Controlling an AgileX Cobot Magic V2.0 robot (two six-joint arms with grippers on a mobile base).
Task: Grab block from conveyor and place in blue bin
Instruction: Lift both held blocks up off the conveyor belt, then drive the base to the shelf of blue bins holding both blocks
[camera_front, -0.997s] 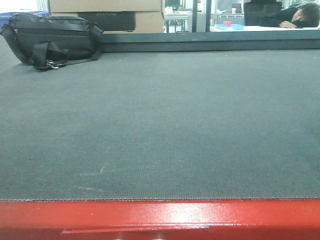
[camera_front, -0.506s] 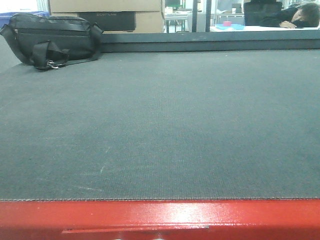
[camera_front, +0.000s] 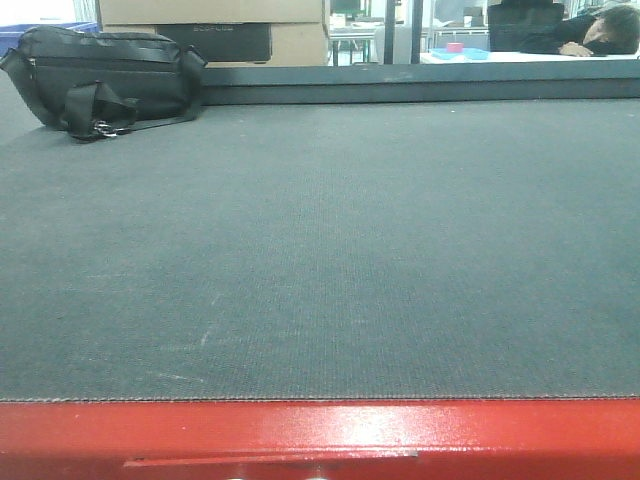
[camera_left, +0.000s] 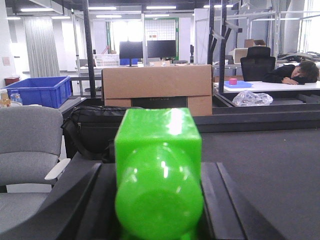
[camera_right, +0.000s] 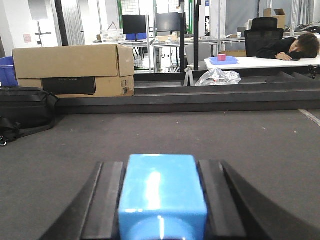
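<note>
Left tool (camera_left: 159, 170) is gripping a green block (camera_left: 158, 135), with black fingers (camera_left: 90, 200) pressing on both sides. The block is showing a square far end and a rounded bulge facing the wrist camera, with glare sitting on top. Right tool (camera_right: 161, 167) is gripping a blue block (camera_right: 162, 195) the same way, its fingers (camera_right: 107, 200) sitting flush against either side. It is hanging over the conveyor (camera_front: 320, 250); height above the belt is not telling. The dark grey-green woven belt is filling most of the front view, with its glossy red frame (camera_front: 320, 435) running along the near edge. In the left wrist view the belt is showing to the tool's right and a grey chair (camera_left: 27, 145) is taking up the left edge. A black bag (camera_front: 100, 75) is lying on the belt's far left corner, its strap trailing in front. A cardboard box (camera_left: 157, 82) is standing just behind it, past the far rail. The blue bin (camera_left: 37, 90) is sitting well off to the left, behind the bag and off the belt; what is carrying it is not telling. Far right in the background, a person (camera_right: 292, 45) is slumping head-down on a white table (camera_right: 260, 62), with a small pink thing on a blue tray (camera_right: 223, 60) lying near them.
</note>
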